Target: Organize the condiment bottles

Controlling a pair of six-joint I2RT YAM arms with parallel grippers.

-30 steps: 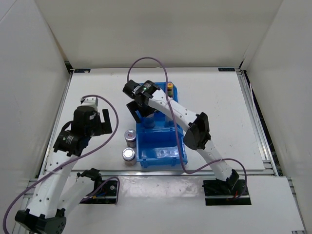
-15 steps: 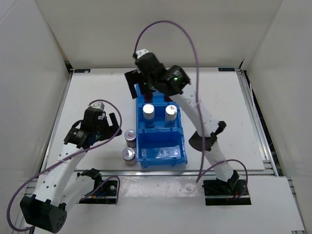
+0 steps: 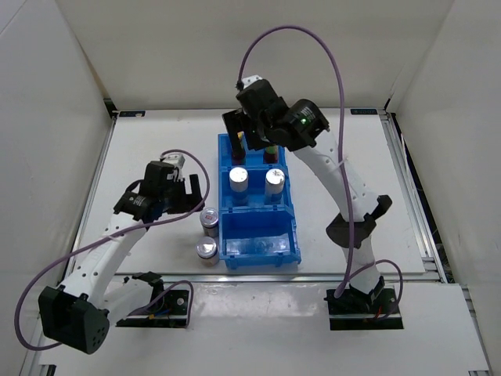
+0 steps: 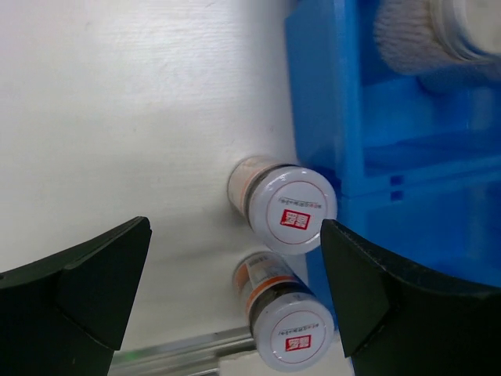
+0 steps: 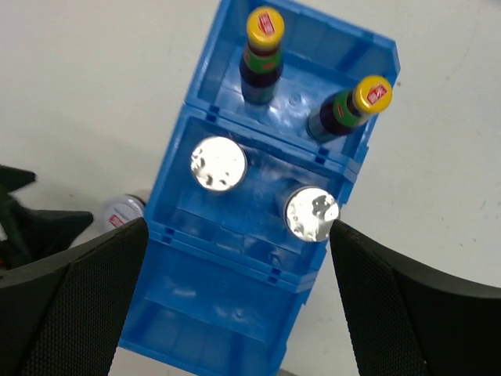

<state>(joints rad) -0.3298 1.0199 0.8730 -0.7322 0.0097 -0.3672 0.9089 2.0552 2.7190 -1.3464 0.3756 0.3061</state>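
Observation:
Two dark condiment bottles with yellow caps stand in the far compartment of the blue bin (image 5: 235, 313). One is on the left (image 5: 261, 55). A green-labelled one is on the right (image 5: 350, 107). In the top view they are mostly hidden under my right gripper (image 3: 246, 135); both show in part. My right gripper (image 5: 250, 305) is open and empty, high above the bin. My left gripper (image 3: 192, 196) is open and empty, just left of the bin. In the left wrist view its jaws (image 4: 235, 298) stand wide either side of two white-lidded jars.
Two silver-topped cans (image 5: 218, 163) (image 5: 311, 213) stand in the bin's middle compartment. Two white-lidded jars (image 4: 293, 211) (image 4: 290, 333) stand on the table against the bin's left wall (image 4: 352, 117); they also show in the top view (image 3: 209, 219) (image 3: 206, 249). White walls enclose the table.
My right gripper rose out of the bin's middle compartment, leaving the cans there, and swung back and right. My left gripper moved right toward the two jars.

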